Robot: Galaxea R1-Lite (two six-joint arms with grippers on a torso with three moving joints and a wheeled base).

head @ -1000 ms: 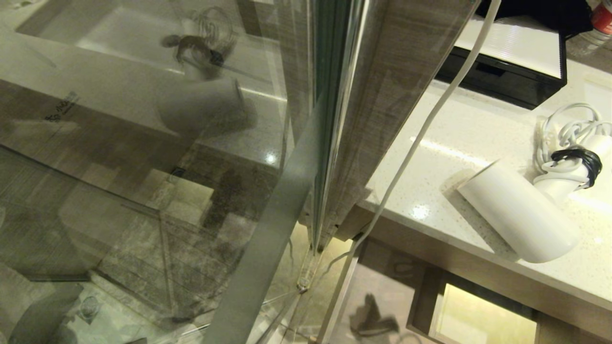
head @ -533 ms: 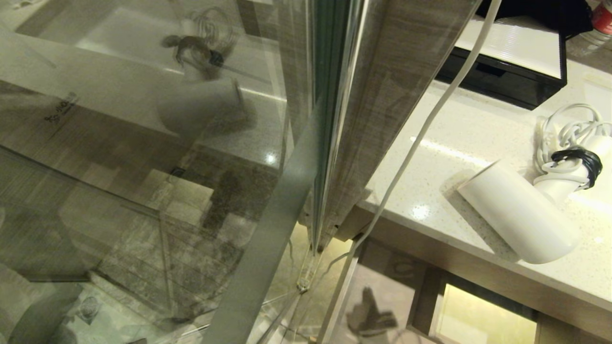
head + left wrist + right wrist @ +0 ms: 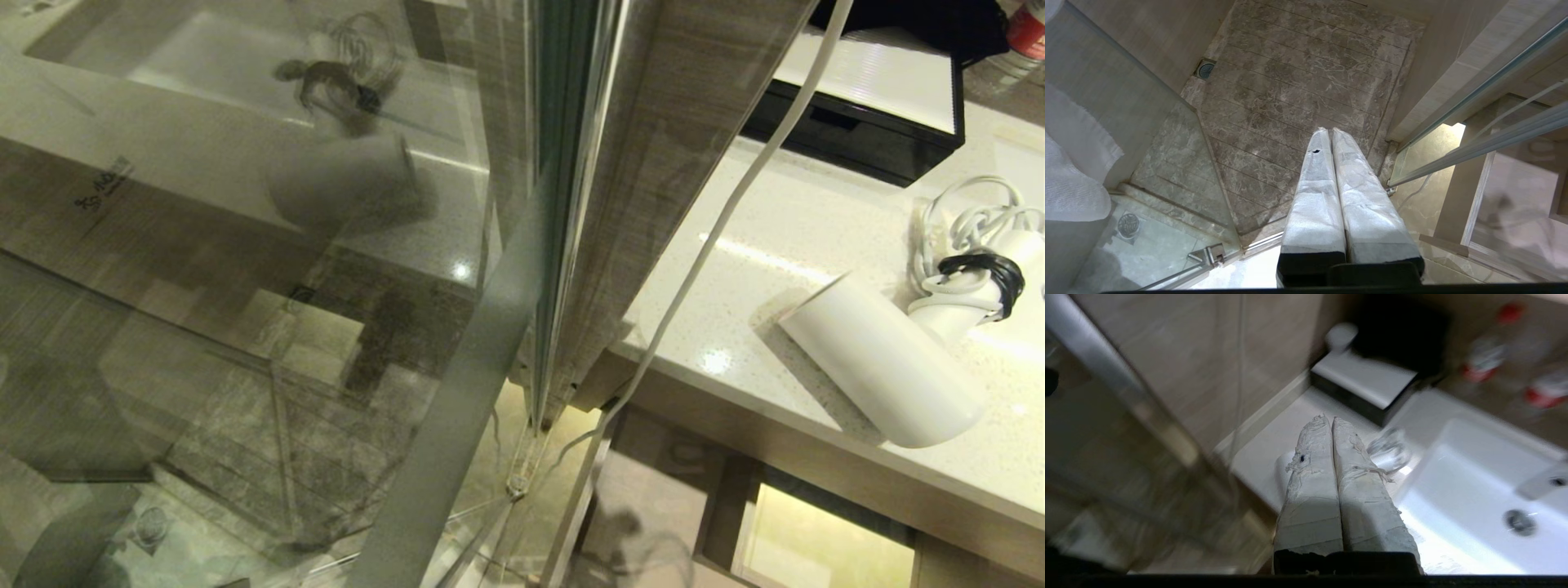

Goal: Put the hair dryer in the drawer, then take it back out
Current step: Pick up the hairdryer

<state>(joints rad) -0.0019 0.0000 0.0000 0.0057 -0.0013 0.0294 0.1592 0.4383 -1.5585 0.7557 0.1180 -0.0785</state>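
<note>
Your head camera looks steeply down at the countertop [image 3: 816, 245] at frame right, which your right wrist camera shares from higher up; your left wrist camera faces the shower floor [image 3: 1298, 81].

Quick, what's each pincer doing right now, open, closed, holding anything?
Left pincer: closed, empty, over the shower floor.
Right pincer: closed, empty, above the counter.
</note>
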